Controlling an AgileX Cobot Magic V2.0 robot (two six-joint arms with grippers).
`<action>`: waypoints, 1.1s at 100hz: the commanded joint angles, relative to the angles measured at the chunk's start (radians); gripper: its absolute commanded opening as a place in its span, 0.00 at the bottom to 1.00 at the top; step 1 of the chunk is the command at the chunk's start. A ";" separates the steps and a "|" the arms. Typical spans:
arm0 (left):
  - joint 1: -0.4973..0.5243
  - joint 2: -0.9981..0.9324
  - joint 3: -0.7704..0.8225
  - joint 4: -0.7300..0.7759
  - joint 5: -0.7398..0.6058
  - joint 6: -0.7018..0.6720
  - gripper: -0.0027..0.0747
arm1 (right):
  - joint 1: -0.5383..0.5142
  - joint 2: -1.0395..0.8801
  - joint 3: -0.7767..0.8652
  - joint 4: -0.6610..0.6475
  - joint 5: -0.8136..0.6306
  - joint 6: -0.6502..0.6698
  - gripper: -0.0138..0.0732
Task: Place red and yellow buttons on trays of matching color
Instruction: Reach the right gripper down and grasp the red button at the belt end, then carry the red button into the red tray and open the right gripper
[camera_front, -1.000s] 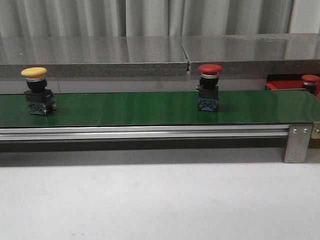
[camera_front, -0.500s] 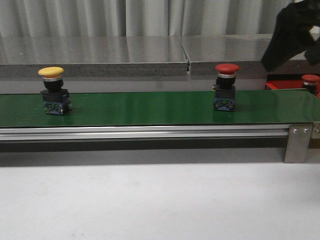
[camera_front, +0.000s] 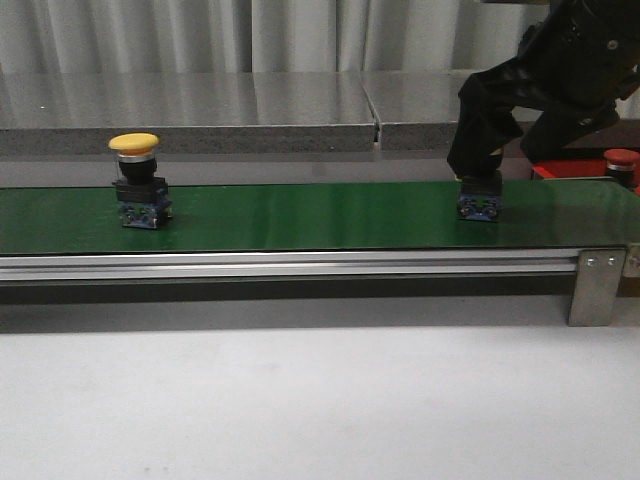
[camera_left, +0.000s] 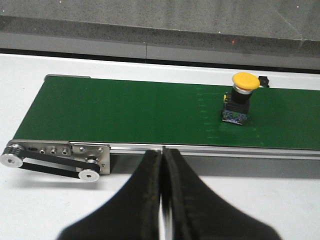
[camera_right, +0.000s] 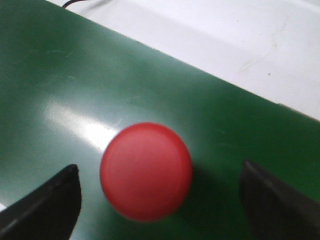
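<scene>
We see the right gripper (camera_right: 159, 200) hanging directly over the red button (camera_right: 146, 171) on the green belt (camera_front: 300, 215), its two fingers (camera_right: 42, 202) spread wide on either side of the domed cap and not touching it. In the front view the black arm hides that cap, leaving only the button's blue-grey base showing. The yellow button (camera_front: 138, 181) stands upright on the belt well off to the left, untouched. The left gripper (camera_left: 162, 200) is pressed closed on nothing, short of the belt's near rail. A second red button (camera_front: 621, 164) sits at the far right by the red tray (camera_front: 560, 171) (mostly hidden).
</scene>
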 joint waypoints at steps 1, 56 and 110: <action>-0.007 0.008 -0.027 -0.016 -0.073 -0.002 0.01 | 0.003 -0.020 -0.048 0.016 -0.045 -0.018 0.88; -0.007 0.008 -0.027 -0.016 -0.073 -0.002 0.01 | -0.075 -0.017 -0.197 0.015 0.085 -0.017 0.18; -0.007 0.008 -0.027 -0.016 -0.073 -0.002 0.01 | -0.481 0.092 -0.473 0.017 0.076 -0.017 0.18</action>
